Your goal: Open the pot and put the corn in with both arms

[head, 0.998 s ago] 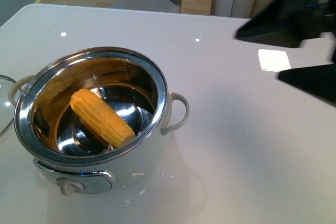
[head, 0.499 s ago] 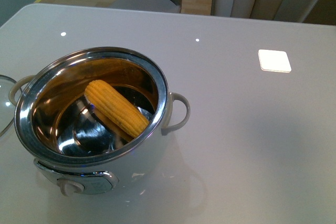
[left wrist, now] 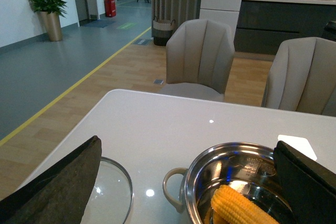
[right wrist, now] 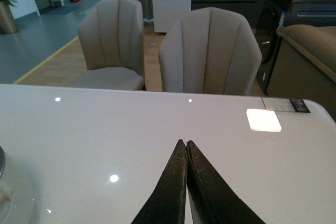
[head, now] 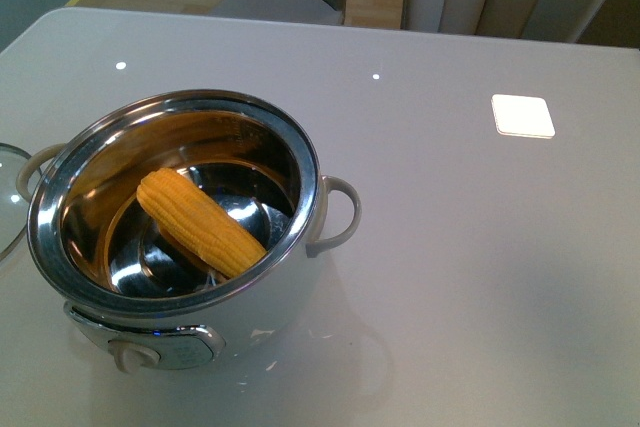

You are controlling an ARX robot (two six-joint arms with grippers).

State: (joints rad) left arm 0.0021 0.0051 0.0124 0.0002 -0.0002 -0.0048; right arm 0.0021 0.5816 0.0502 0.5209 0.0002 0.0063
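Observation:
The white pot (head: 250,307) stands open at the table's front left, its steel rim (head: 305,162) uncovered. The yellow corn (head: 200,223) lies slantwise inside the steel bowl. No arm shows in the front view. In the left wrist view my left gripper (left wrist: 187,141) is open and empty, with one finger on each side of the picture, above the pot rim (left wrist: 231,148) and the corn (left wrist: 241,209). My right gripper (right wrist: 184,143) is shut on nothing, over bare table right of the pot, whose edge (right wrist: 10,195) shows.
A glass lid (head: 6,202) lies on the table left of the pot; it also shows in the left wrist view (left wrist: 113,195). A white square pad (head: 522,115) lies at the table's back right. Grey chairs (right wrist: 209,51) stand behind the far edge.
A black arm at the upper right a second ago has left the front view. The corn rose toward the pot's right rim, then settled lower in the bowl.

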